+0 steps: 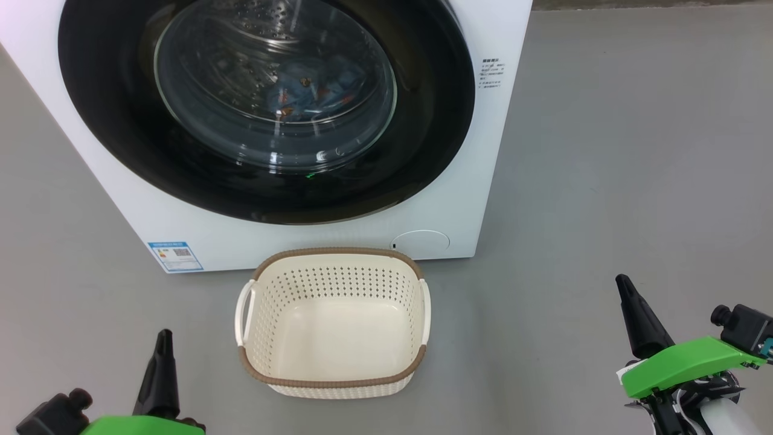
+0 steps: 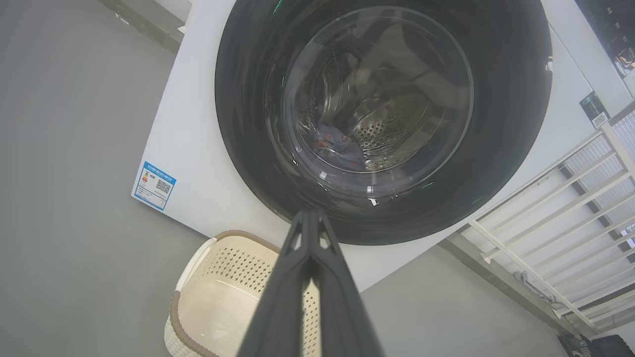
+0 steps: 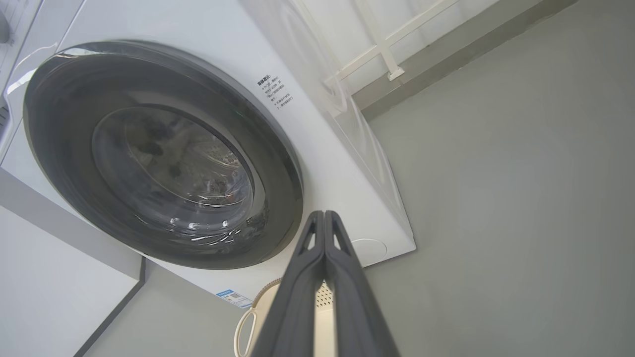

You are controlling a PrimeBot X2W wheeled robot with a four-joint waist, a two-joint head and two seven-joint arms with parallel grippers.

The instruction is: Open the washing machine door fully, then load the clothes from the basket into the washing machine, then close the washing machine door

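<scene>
- One washing machine [image 1: 459, 199] stands on the grey floor [image 1: 604, 181]. Its one round door [image 1: 266, 109] is shut flat against the front.
- One small heap of clothes [image 1: 314, 90], blue with orange bits, lies inside the drum [image 1: 266, 24], behind the clear middle of the door. I cannot count the pieces.
- One basket [image 1: 338, 284] sits on the floor just in front of the machine, under the door. It is empty, and its bare bottom shows.
- Two arms end low in the head view. The left end effector [image 1: 163, 338] is near the basket's left side. The right end effector [image 1: 625, 287] is well off to the right.
- Both are clenched, with their dark fingers [image 3: 297, 307] pressed together. They hold nothing and touch nothing.
- One blue sticker [image 1: 175, 256] and one round cap [image 1: 421, 240] sit low on the machine's front.
- I think all three steps are done: the clothes are in, the basket is empty and the door is shut. I see nothing left to do, but I cannot tell if the door has latched.
</scene>
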